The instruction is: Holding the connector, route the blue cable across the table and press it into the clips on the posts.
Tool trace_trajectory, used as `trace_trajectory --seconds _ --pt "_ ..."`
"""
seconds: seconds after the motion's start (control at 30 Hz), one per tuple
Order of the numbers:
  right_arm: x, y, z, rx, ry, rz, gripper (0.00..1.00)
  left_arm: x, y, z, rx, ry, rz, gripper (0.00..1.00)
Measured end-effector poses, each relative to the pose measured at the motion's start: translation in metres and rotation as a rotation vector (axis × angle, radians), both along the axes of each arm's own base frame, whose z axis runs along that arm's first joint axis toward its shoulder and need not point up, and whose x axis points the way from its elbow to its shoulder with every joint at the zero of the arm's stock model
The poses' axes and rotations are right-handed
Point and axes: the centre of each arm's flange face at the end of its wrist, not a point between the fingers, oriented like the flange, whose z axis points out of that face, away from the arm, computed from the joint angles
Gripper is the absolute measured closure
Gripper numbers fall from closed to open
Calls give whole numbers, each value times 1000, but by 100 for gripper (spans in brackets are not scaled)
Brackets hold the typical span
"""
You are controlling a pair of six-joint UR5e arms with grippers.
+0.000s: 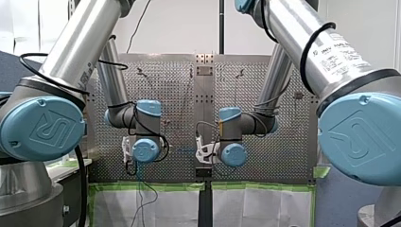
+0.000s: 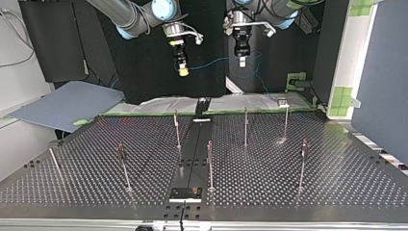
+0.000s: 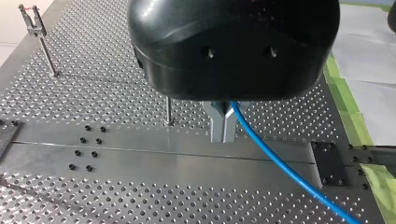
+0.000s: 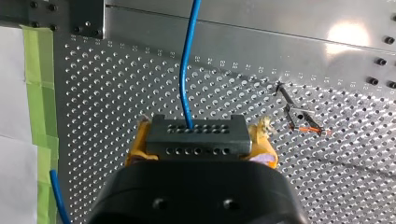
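Observation:
A blue cable [image 3: 275,161] runs between my two grippers, high above the perforated table [image 2: 288,173]. My left gripper [image 3: 223,136], black with metal fingers, is shut on the cable, which trails off beside it. My right gripper [image 4: 201,142] is shut, its yellow pads [image 4: 138,142] clamping a grey connector [image 4: 196,133]; the cable [image 4: 187,70] leaves the connector's face and runs ahead. In the top view my right gripper [image 2: 183,71] hangs at the left and my left gripper [image 2: 242,60] at the right, with the cable [image 2: 216,61] strung between them.
Several thin posts with clips stand on the table, among them one [image 2: 177,130] near the middle rail, one [image 2: 246,126] to its right and one [image 2: 303,166] further right. A clip post [image 3: 37,39] stands far from my left gripper. Green tape [image 2: 342,98] edges the table's back.

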Motion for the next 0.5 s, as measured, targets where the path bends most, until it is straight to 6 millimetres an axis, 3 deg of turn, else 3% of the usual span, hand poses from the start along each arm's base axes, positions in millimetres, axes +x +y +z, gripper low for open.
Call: trace_trajectory --seconds 0.4,0.5 --pt "0 0 0 -1 0 0 100 -1 1 0 4 2 2 100" --pt "5 -2 8 -14 3 4 100 -7 6 2 28 17 14 100"
